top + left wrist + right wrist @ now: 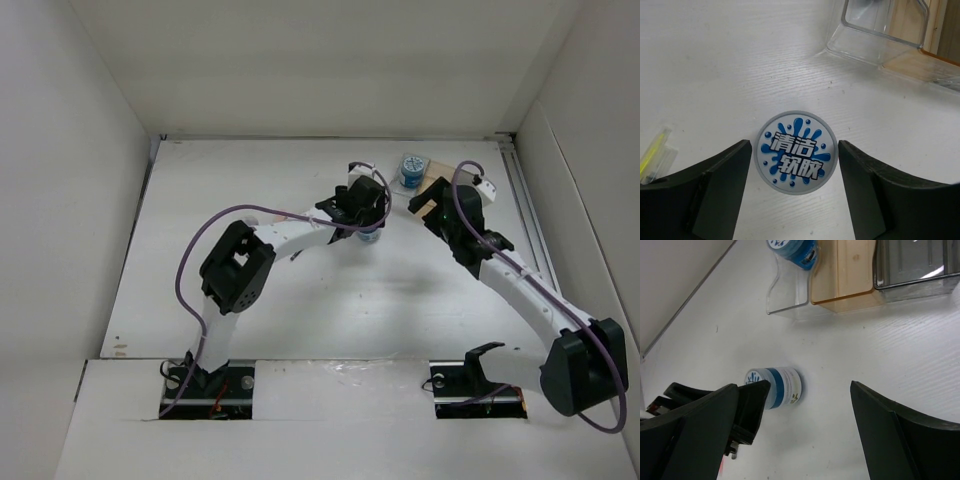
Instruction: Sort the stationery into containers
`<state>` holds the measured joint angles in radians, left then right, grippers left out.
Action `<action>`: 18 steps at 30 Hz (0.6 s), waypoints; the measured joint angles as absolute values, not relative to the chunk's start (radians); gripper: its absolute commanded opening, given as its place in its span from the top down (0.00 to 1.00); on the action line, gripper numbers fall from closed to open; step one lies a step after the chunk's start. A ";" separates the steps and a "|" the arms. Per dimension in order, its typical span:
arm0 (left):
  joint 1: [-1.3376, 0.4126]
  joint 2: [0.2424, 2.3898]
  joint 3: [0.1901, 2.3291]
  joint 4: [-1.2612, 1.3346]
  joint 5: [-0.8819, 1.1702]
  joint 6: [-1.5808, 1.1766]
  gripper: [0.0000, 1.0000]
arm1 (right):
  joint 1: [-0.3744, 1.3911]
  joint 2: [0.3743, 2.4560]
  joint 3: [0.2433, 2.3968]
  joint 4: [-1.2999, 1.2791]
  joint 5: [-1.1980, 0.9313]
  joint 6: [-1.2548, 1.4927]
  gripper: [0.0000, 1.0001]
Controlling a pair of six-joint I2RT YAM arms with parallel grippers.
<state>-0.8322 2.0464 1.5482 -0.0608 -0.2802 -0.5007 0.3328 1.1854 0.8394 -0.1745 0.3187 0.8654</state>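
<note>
The left end effector [794, 150] straddles the upright blue cylinder [796, 152] on the desk [715, 75], jaws spread, a gap at each side; the cylinder's axis runs straight down, at a slant to the wrist. Its grey-rimmed top bears a blue splash and white lettering. The clear container [875, 35] lies just beyond. The right end effector [795, 390], spread wide, holds nothing.

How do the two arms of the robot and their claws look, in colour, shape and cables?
The left arm and the right arm both have white tubular links joined by bulky black joint housings. A thin purple cable runs in loose loops along each. The left claw and the right claw each have two broad, matte black fingers. No markings show on them.
</note>
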 measured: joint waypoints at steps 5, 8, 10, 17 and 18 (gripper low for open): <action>-0.828 1.987 1.459 -0.010 -0.273 -0.506 0.23 | 0.321 1.208 0.833 -0.173 0.309 0.872 0.01; -0.829 1.898 1.397 0.019 -0.268 -0.505 0.22 | 0.323 1.219 0.827 -0.171 0.305 0.872 0.01; -0.829 1.822 1.353 0.044 -0.263 -0.505 0.22 | 0.329 1.219 0.818 -0.171 0.305 0.873 0.01; -0.829 1.490 1.125 0.148 -0.313 -0.506 0.24 | 0.451 1.279 0.826 -0.146 0.268 0.847 0.22; -0.829 1.443 1.092 0.153 -0.331 -0.506 0.24 | 0.480 1.309 0.838 -0.150 0.270 0.844 0.11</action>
<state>-0.8291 1.4433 1.0916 0.1532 -0.3313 -0.5064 0.4797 1.3094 0.8379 -0.1497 0.2703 0.8436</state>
